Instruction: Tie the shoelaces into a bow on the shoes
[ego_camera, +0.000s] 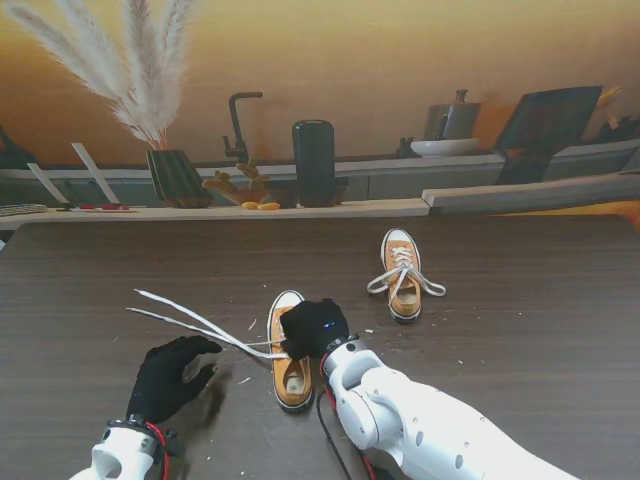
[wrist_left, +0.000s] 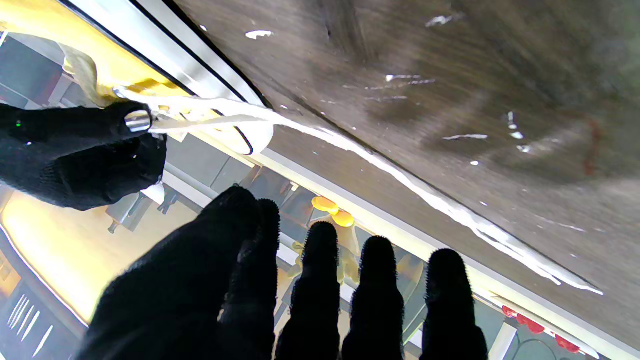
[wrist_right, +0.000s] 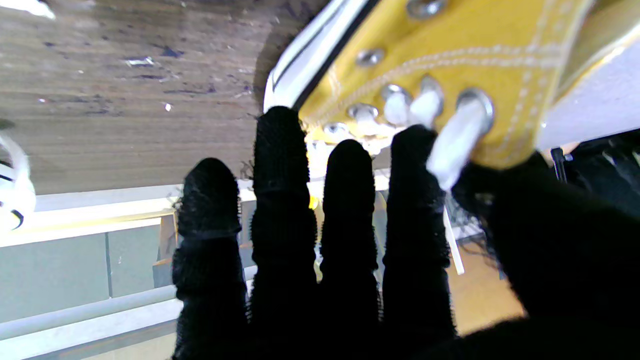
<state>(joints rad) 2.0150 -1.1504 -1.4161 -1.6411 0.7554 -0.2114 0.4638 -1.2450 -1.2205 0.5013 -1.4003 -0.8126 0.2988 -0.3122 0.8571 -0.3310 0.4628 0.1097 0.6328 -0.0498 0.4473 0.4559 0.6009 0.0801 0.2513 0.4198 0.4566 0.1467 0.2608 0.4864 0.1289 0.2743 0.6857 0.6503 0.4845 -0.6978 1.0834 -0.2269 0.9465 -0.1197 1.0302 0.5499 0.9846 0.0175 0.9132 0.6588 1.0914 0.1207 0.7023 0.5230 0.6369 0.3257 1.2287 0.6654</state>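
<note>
A yellow sneaker (ego_camera: 291, 378) lies in front of me, toe pointing away. My right hand (ego_camera: 313, 328) rests over its lace area. Two white lace ends (ego_camera: 190, 320) run from under that hand out to the left across the table. In the right wrist view the thumb and index finger pinch a lace (wrist_right: 450, 145) at the eyelets of the shoe (wrist_right: 450, 45). My left hand (ego_camera: 170, 375) hovers nearer to me than the laces, fingers spread and holding nothing. The left wrist view shows the lace (wrist_left: 400, 175) stretching away from the right hand (wrist_left: 75, 155).
A second yellow sneaker (ego_camera: 403, 272) with its laces in loose loops sits farther away on the right. Small white scraps dot the dark wooden table (ego_camera: 520, 330). A ledge with a vase (ego_camera: 177, 177) and a black cylinder (ego_camera: 314, 162) lines the far edge.
</note>
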